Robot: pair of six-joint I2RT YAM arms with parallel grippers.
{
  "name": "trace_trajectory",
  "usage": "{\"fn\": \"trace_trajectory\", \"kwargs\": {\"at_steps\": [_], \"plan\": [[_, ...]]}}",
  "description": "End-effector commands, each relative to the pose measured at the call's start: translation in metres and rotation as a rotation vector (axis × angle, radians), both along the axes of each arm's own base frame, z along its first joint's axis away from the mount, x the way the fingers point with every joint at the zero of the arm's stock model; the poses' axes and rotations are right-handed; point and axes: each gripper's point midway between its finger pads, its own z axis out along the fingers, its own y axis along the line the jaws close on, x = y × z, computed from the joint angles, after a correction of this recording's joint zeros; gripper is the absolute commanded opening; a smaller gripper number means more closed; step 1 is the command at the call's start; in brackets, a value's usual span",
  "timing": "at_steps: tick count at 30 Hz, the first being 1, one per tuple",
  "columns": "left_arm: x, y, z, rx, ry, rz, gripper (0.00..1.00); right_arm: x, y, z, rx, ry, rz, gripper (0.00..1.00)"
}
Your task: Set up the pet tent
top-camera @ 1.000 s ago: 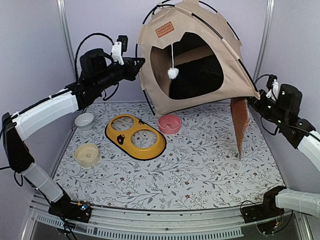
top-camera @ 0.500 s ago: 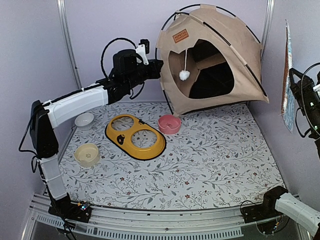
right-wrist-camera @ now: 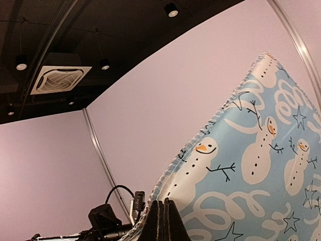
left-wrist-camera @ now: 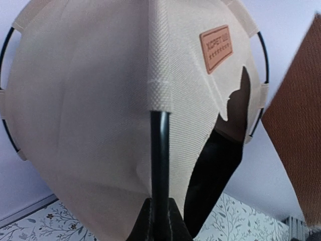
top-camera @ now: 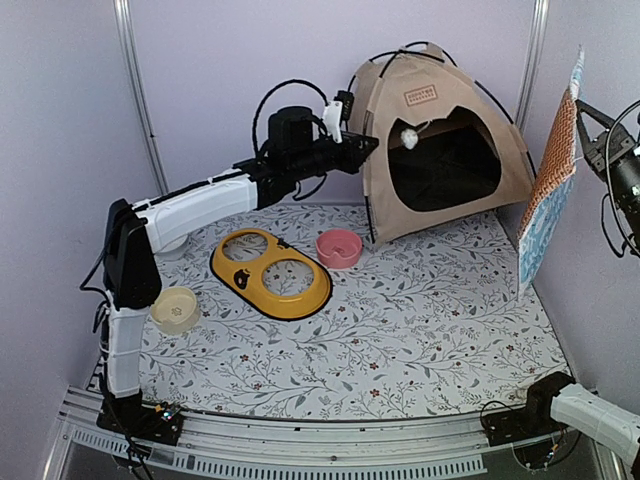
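Note:
The pet tent (top-camera: 440, 150) is tan canvas with black poles, a brown label (top-camera: 420, 96) and a white pom-pom (top-camera: 409, 139). It is held up, tilted, over the back right of the floral mat with its dark opening facing front. My left gripper (top-camera: 366, 144) is shut on a black pole (left-wrist-camera: 160, 150) at the tent's left front edge. The left wrist view shows the fingers (left-wrist-camera: 148, 221) clamped around that pole below the canvas (left-wrist-camera: 90, 100). My right gripper (right-wrist-camera: 164, 203) is shut on the edge of a blue snowman cushion (top-camera: 548, 190), held up in the air by the right wall.
A yellow double-bowl feeder (top-camera: 270, 272) lies left of centre on the floral mat (top-camera: 420, 330), with a pink bowl (top-camera: 339, 247) beside it. A cream bowl (top-camera: 174, 309) sits near the left arm's upright link. Walls and metal posts enclose the back and sides.
The left arm has carried the tent from the back centre to the back right. The right arm has drawn the cushion from beside the tent and raised it toward the right wall.

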Motion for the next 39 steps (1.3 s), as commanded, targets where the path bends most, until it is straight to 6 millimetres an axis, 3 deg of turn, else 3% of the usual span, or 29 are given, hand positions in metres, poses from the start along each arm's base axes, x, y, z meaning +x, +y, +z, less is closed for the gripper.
{"fn": "trace_trajectory", "kwargs": {"at_steps": [1, 5, 7, 10, 12, 14, 20, 22, 25, 30, 33, 36, 39], "plan": [[-0.050, -0.052, -0.005, 0.065, -0.097, -0.242, 0.00, 0.023, 0.040, -0.010, -0.106, 0.011, 0.160, 0.00], [-0.070, -0.068, -0.022, 0.067, -0.041, -0.336, 0.00, 0.067, 0.076, -0.082, -0.086, 0.167, 0.278, 0.00], [-0.078, -0.074, -0.028, 0.068, -0.015, -0.367, 0.00, 0.088, 0.102, -0.136, -0.093, 0.290, 0.298, 0.00], [-0.089, -0.081, -0.037, 0.066, 0.038, -0.440, 0.00, 0.107, 0.132, -0.235, -0.123, 0.470, 0.313, 0.00], [-0.097, -0.086, -0.044, 0.064, 0.086, -0.516, 0.00, 0.112, 0.130, -0.295, -0.097, 0.584, 0.289, 0.00], [-0.107, -0.091, -0.051, 0.058, 0.139, -0.588, 0.00, 0.115, 0.123, -0.341, -0.067, 0.675, 0.246, 0.00], [-0.147, -0.094, -0.057, 0.009, 0.242, -0.794, 0.00, 0.122, 0.128, -0.443, -0.094, 0.960, 0.213, 0.00], [-0.158, -0.095, -0.064, 0.031, 0.259, -0.838, 0.00, 0.125, 0.131, -0.461, -0.094, 1.017, 0.215, 0.00], [-0.164, -0.094, -0.089, 0.099, 0.287, -0.845, 0.00, 0.130, 0.143, -0.469, -0.108, 1.034, 0.258, 0.00], [-0.157, -0.092, -0.138, 0.194, 0.374, -0.812, 0.00, 0.130, 0.185, -0.453, -0.191, 0.982, 0.414, 0.00], [-0.136, -0.086, -0.159, 0.210, 0.430, -0.741, 0.00, 0.120, 0.194, -0.443, -0.262, 0.949, 0.418, 0.16], [-0.117, -0.076, -0.170, 0.203, 0.465, -0.677, 0.00, 0.112, 0.177, -0.434, -0.266, 0.947, 0.356, 0.43], [-0.104, -0.069, -0.178, 0.214, 0.478, -0.622, 0.00, 0.106, 0.160, -0.413, -0.257, 0.940, 0.289, 0.62]]}}
